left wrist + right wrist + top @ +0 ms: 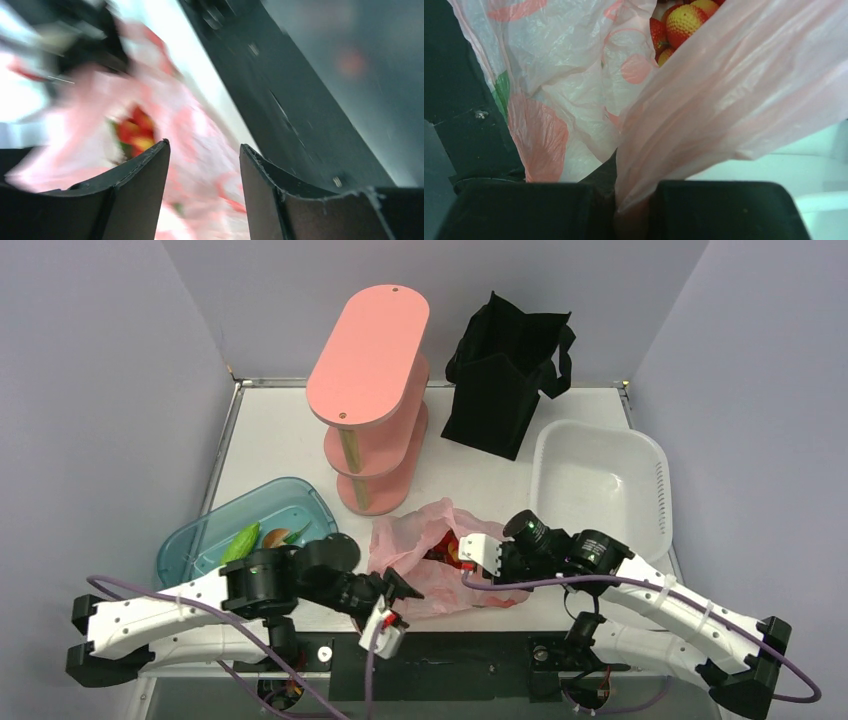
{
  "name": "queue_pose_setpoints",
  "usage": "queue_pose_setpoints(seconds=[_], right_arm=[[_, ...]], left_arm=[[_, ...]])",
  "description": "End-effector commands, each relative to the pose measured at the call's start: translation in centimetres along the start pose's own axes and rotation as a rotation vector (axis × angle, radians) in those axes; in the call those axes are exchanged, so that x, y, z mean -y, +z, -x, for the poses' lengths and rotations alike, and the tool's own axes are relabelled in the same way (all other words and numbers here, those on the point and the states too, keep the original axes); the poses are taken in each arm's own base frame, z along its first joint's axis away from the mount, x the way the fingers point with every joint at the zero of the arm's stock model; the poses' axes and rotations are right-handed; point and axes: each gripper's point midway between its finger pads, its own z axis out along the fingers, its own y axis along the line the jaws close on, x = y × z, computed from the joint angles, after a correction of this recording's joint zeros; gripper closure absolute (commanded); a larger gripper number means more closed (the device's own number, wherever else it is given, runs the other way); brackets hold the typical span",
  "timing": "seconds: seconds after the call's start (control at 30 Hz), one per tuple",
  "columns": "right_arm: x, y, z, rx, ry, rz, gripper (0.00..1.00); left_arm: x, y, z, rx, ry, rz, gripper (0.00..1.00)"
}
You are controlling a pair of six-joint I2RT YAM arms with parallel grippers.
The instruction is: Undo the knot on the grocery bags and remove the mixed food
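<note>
The pink plastic grocery bag (420,540) lies crumpled near the table's front edge, between my two arms. My right gripper (455,558) is shut on a fold of the bag's film (724,90), which is pinched between the jaws of the right gripper (634,192). Small red and yellow fruits (684,20) show inside the bag's mouth. My left gripper (408,586) stands open at the bag's left side, with nothing between its jaws. In the blurred left wrist view, the left gripper (204,146) faces the pink bag (200,190) and the fruits (135,132). The black tote (505,370) stands upright at the back.
A pink three-tier shelf (368,390) stands at the back centre. A white basin (600,485) sits at the right. A blue translucent tray (200,540) at the left holds a green cucumber (241,540) and a mushroom (275,537).
</note>
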Motion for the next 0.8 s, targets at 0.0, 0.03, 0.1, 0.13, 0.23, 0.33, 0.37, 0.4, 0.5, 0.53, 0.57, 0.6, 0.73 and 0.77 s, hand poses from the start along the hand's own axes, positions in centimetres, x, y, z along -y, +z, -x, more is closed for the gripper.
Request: queue_pose_setpoints(seconds=[0.0,0.03,0.1,0.13,0.23,0.33,0.37,0.4,0.5,0.53,0.57,0.6,0.73,0.77], right_arm=[[0.8,-0.4,2.4,0.106,0.007,-0.046,0.99],[0.9,-0.5,2.6,0.117,0.021,-0.052,0.99],[1.4,-0.9,3.3,0.147,0.095,-0.087,0.99],[2.0,-1.0,3.6,0.165,0.126,-0.109,1.0],[3.5,-1.7,4.5,0.211,0.286,-0.149,1.0],[5.1,-2.5,4.9,0.252,0.436,-0.154,1.0],[5.0,-2.6,5.3,0.268,0.475,-0.134,1.0],[5.2,-2.7,5.2,0.271,0.501,-0.133,1.0],[4.7,-2.7,5.4,0.296,0.558,-0.109,1.0],[4.6,-2.6,5.2,0.298,0.569,-0.107,1.0],[4.5,-2.6,5.3,0.306,0.572,-0.105,1.0],[4.4,-2.7,5.3,0.312,0.571,-0.108,1.0],[4.8,-3.0,4.9,0.309,0.573,-0.135,1.0],[4.8,-3.0,4.6,0.296,0.575,-0.138,1.0]], left_arm=[[-6.4,-5.1,9.6,0.261,-0.069,0.235,0.48],[-7.4,-5.3,9.4,0.251,-0.091,0.27,0.49],[-8.8,-4.6,8.8,0.241,-0.122,0.274,0.5],[-9.1,-4.2,8.4,0.234,-0.124,0.275,0.52],[-11.5,-1.9,5.4,0.142,-0.129,0.324,0.59],[-14.8,-0.3,3.6,0.106,-0.162,0.417,0.65],[-15.4,0.4,2.3,0.076,-0.186,0.421,0.66],[-16.0,0.8,1.8,0.072,-0.188,0.431,0.67],[-16.8,2.6,-0.7,0.03,-0.153,0.427,0.67],[-16.4,3.3,-1.8,0.014,-0.148,0.415,0.67],[-16.8,3.8,-2.4,0.009,-0.121,0.421,0.67],[-16.4,4.3,-3.4,-0.004,-0.122,0.413,0.66],[-16.7,6.1,-6.5,-0.045,-0.131,0.4,0.57],[-16.3,6.9,-7.6,-0.069,-0.133,0.377,0.52]])
